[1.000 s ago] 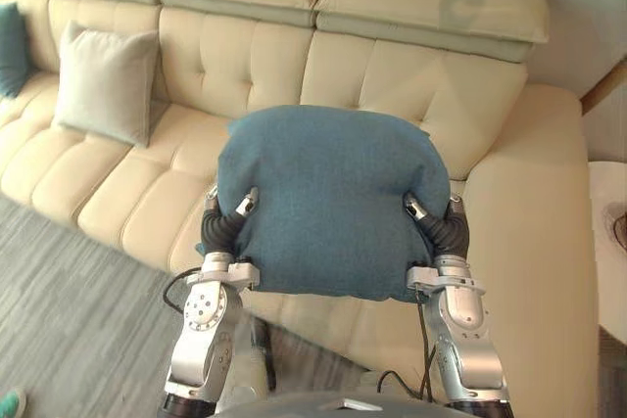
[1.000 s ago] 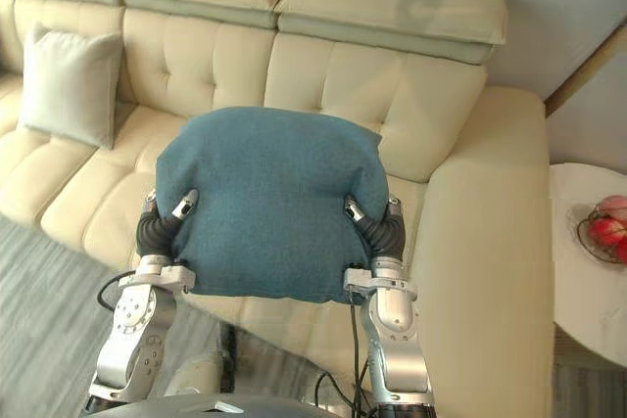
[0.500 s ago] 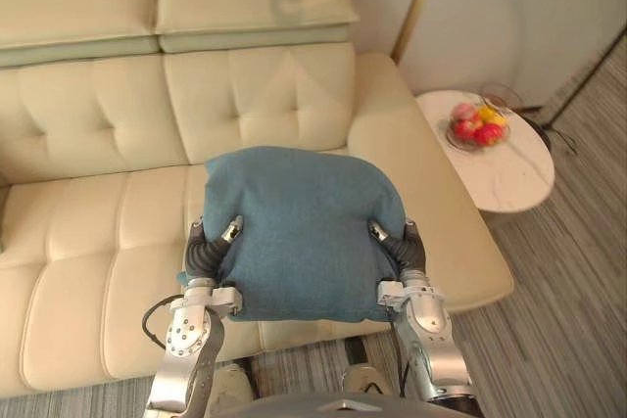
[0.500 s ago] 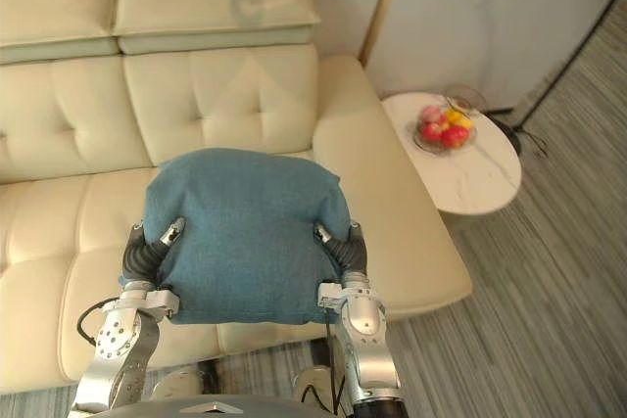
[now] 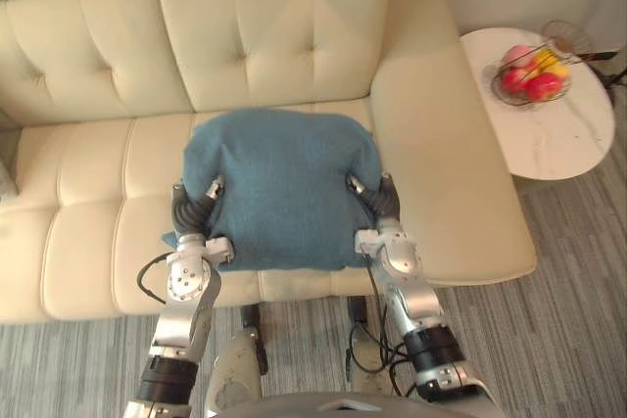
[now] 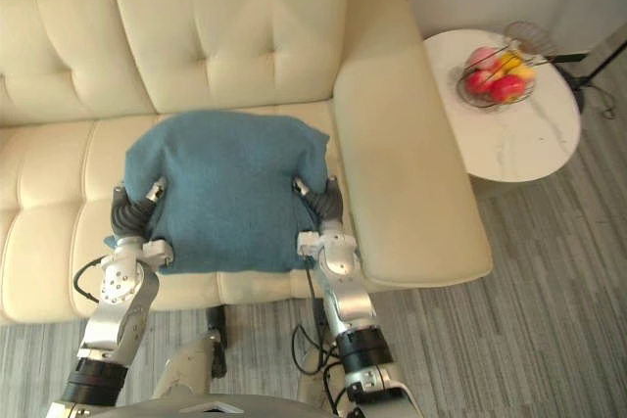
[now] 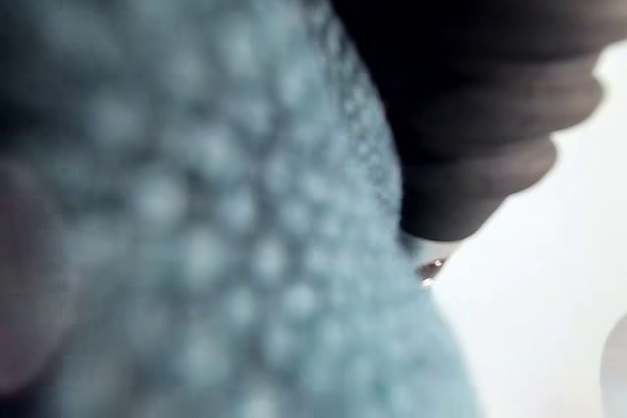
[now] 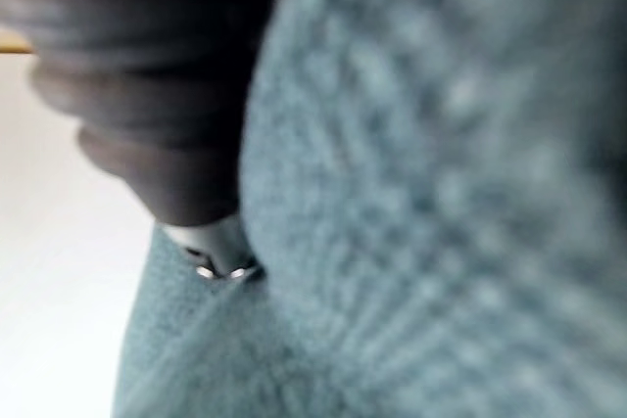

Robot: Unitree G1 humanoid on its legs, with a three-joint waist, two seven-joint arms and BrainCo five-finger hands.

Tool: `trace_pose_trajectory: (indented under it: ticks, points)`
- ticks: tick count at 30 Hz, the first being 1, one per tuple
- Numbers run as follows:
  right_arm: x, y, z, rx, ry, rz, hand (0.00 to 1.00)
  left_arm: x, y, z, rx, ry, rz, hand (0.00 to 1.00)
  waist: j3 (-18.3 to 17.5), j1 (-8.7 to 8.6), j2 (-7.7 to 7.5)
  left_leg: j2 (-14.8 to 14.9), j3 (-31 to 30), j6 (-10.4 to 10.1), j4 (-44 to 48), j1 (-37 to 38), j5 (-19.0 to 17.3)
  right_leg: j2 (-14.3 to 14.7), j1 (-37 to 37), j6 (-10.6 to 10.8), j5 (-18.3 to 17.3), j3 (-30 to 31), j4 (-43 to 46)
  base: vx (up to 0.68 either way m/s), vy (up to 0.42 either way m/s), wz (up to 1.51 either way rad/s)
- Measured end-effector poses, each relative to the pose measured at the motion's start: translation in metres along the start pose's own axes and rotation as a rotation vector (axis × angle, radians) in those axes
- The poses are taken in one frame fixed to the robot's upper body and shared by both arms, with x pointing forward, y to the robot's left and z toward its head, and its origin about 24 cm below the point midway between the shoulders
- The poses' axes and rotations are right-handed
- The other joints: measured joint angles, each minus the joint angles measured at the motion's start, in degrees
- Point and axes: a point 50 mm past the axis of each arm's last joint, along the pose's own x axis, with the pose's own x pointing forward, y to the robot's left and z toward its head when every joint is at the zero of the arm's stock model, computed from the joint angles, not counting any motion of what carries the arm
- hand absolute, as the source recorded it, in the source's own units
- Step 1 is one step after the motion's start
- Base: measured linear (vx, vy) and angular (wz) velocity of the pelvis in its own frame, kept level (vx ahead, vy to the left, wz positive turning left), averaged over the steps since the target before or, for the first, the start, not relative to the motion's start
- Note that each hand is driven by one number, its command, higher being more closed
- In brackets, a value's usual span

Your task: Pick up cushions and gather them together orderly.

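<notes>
A teal cushion (image 5: 279, 188) lies flat over the cream sofa's seat (image 5: 88, 212), near the right armrest. I cannot tell whether it rests on the seat or hangs just above it. My left hand (image 5: 191, 208) grips its left edge and my right hand (image 5: 382, 201) its right edge. Both thumbs press on top while the fingers are hidden beneath. In the left wrist view, teal weave (image 7: 196, 242) sits right against the hand's dark cover (image 7: 470, 95). The right wrist view has the same cloth (image 8: 441, 193) beside that hand (image 8: 147, 95).
The sofa's wide armrest (image 5: 441, 173) runs along the cushion's right. Beyond it stands a white round side table (image 5: 558, 139) with a wire fruit basket (image 5: 529, 70). Grey striped floor (image 5: 568, 340) lies in front of the sofa.
The camera has swung towards the sofa's right end and looks more steeply down. The cushion, still between both hands, has come lower and nearer the seat.
</notes>
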Motion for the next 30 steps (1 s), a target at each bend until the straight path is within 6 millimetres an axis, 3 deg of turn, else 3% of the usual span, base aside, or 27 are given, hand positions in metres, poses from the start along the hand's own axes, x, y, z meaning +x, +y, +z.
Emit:
trace_pose_trajectory:
  ticks: [3, 6, 9, 10, 11, 14, 16, 19, 20, 21, 23, 30]
  points:
    - [0.018, 0.013, 0.026, -0.036, -0.110, -0.024, 1.00, 0.015, -0.006, 0.018, -0.012, -0.081, 0.044, 1.00, 0.4, 0.77, 0.49, 0.0, -0.8, -0.3, -3.3, -1.6, 2.7, 0.3, -2.9, 0.0, 0.0, -1.0, 0.8, -0.05, -0.027, 0.18]
    - [0.038, 0.024, 0.067, -0.088, -0.279, -0.094, 1.00, 0.041, -0.022, 0.049, -0.024, -0.207, 0.082, 1.00, 1.2, 1.68, 1.25, 0.0, -2.0, -0.6, -6.3, -3.6, 5.6, 0.3, -5.6, 0.2, 0.1, -2.4, 1.6, -0.05, -0.017, 0.22]
    - [0.057, 0.036, 0.126, -0.098, -0.497, -0.161, 1.00, 0.076, -0.042, 0.094, -0.020, -0.360, 0.091, 1.00, 2.9, 2.31, 1.92, 0.0, -3.5, -0.6, -6.3, -6.9, 7.0, 0.3, -8.6, 0.5, 0.1, -3.3, 2.8, -0.06, -0.007, 0.24]
    - [0.063, 0.038, 0.156, -0.093, -0.603, -0.206, 1.00, 0.090, -0.053, 0.123, -0.024, -0.439, 0.088, 1.00, 4.1, 2.38, 2.45, 0.0, -4.5, -0.6, -6.3, -8.5, 7.8, 0.3, -9.4, 0.7, 0.3, -4.2, 2.8, -0.06, -0.006, 0.29]
    - [0.064, 0.039, 0.167, -0.084, -0.638, -0.218, 1.00, 0.095, -0.058, 0.134, -0.028, -0.471, 0.083, 1.00, 4.6, 2.50, 2.45, 0.0, -4.7, -0.6, -6.3, -9.1, 8.0, 0.3, -10.0, 0.7, 0.4, -4.3, 2.8, -0.07, -0.007, 0.26]
    - [0.066, 0.038, 0.220, -0.049, -0.815, -0.317, 1.00, 0.108, -0.084, 0.201, -0.076, -0.645, 0.055, 1.00, 7.1, 2.90, 2.86, -0.1, -6.0, -1.1, -6.3, -12.8, 9.2, 0.1, -12.7, 0.9, 0.9, -5.5, 2.7, -0.05, -0.001, 0.20]
    - [0.066, 0.035, 0.242, -0.026, -0.877, -0.367, 1.00, 0.114, -0.095, 0.229, -0.105, -0.693, 0.041, 1.00, 8.3, 2.61, 2.96, -0.7, -6.9, -1.7, -6.3, -14.9, 10.6, -0.4, -14.3, 0.9, 1.0, -6.2, 2.8, -0.03, 0.009, 0.19]
    - [0.071, 0.034, 0.257, 0.010, -0.888, -0.412, 1.00, 0.120, -0.106, 0.254, -0.131, -0.710, 0.028, 1.00, 8.4, 2.41, 2.96, -0.8, -7.0, -2.0, -6.3, -17.8, 11.2, -0.5, -17.1, 0.9, 1.0, -6.9, 3.1, -0.03, 0.002, 0.12]
    - [0.074, 0.033, 0.262, 0.019, -0.881, -0.436, 0.00, 0.120, -0.111, 0.264, -0.140, -0.721, 0.012, 1.00, 8.5, 2.26, 2.95, -0.8, -7.0, -3.1, -6.3, -19.2, 11.9, -0.7, -18.3, 0.9, 1.0, -7.0, 3.3, -0.01, -0.007, 0.10]
    - [0.075, 0.032, 0.265, 0.026, -0.880, -0.446, 0.00, 0.119, -0.113, 0.269, -0.144, -0.728, 0.004, 0.00, 8.6, 2.21, 2.92, -0.8, -7.0, -4.0, -6.3, -20.0, 12.7, -0.9, -19.3, 0.9, 1.0, -7.0, 3.6, -0.01, -0.016, 0.10]
    - [0.080, 0.031, 0.269, 0.039, -0.864, -0.478, 0.00, 0.120, -0.116, 0.278, -0.152, -0.735, 0.004, 0.00, 9.0, 2.32, 2.91, -0.7, -6.7, -3.6, -6.3, -21.7, 13.7, -0.9, -21.2, 0.9, 1.0, -7.0, 4.2, 0.00, -0.015, 0.01]
    - [0.100, 0.015, 0.278, 0.027, -0.761, -0.493, 0.00, 0.124, -0.126, 0.273, -0.161, -0.670, -0.052, 0.00, 9.0, 2.25, 2.87, 0.2, -5.2, -3.7, -6.3, -27.2, 15.5, -0.3, -27.7, 0.3, 0.6, -7.1, 6.7, 0.00, 0.001, -0.02]
